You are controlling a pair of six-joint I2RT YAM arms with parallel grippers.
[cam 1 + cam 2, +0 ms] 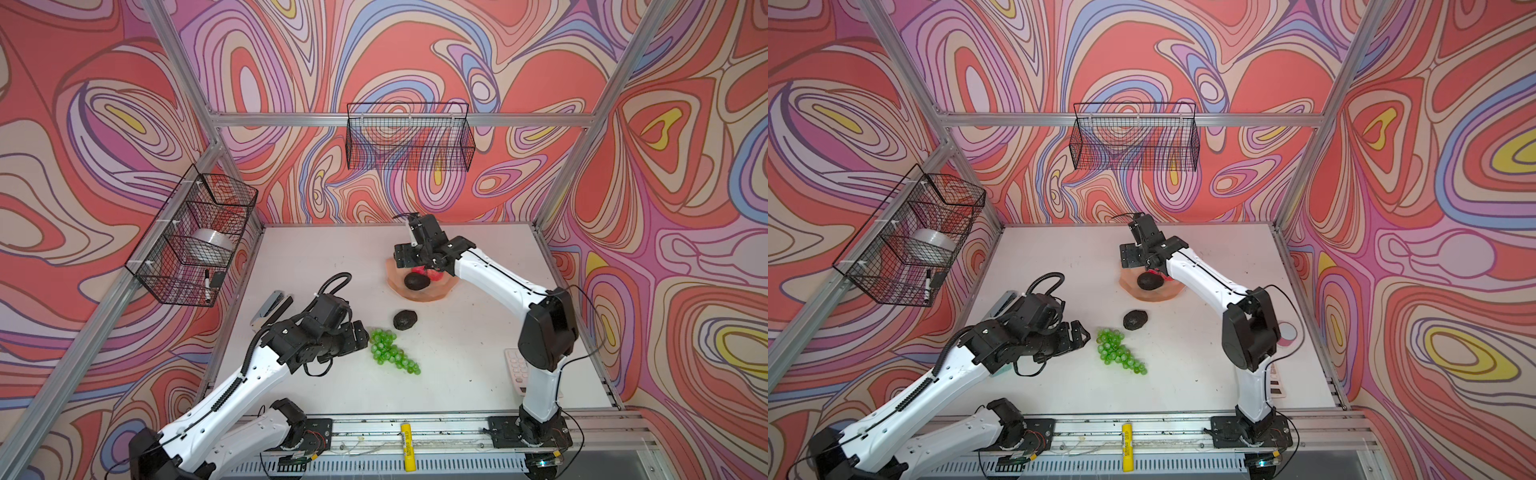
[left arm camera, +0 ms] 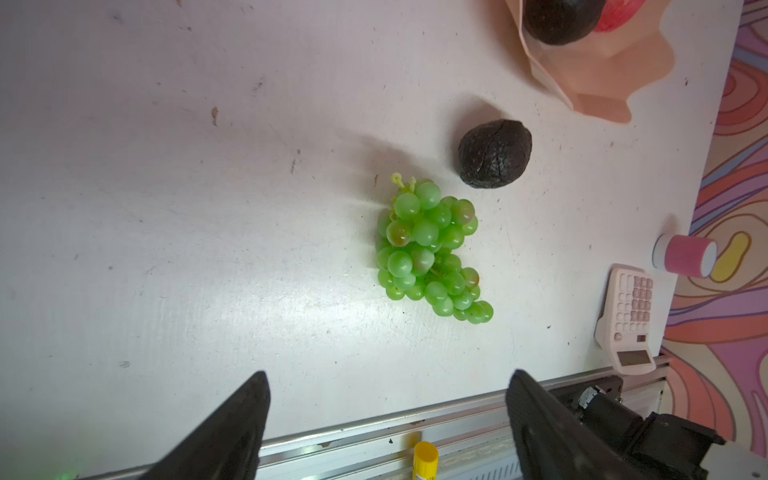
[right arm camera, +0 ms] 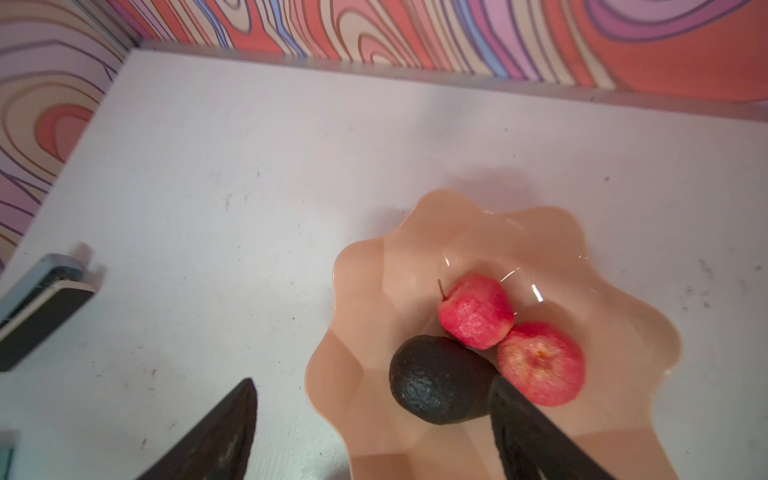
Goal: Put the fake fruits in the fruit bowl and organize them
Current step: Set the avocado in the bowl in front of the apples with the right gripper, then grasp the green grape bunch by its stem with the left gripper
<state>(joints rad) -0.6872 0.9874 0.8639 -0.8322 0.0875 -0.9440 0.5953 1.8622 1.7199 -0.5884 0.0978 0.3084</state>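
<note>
**Right gripper** (image 3: 372,380): jaws spread wide, empty, above the fruit bowl (image 3: 365,282).

**In the bowl:** stemmed red apple (image 3: 476,311) touching second red apple (image 3: 540,363); bowl avocado (image 3: 436,380) against both.

**Left gripper** (image 2: 388,374): jaws spread, empty, well apart from the bowl, facing the grapes (image 2: 428,249).

**Outside the bowl:** loose avocado (image 2: 494,153) on the table near the rim; the grapes just beside it, farther from the bowl.

**Handling, judged:** the grapes are probably light, floppy and slick-berried, so grip across the thick cluster by the stem, not the trailing tip. The loose avocado is likely light and stiff, with bumpy skin that grips well, so pinch across its narrow width.
</note>
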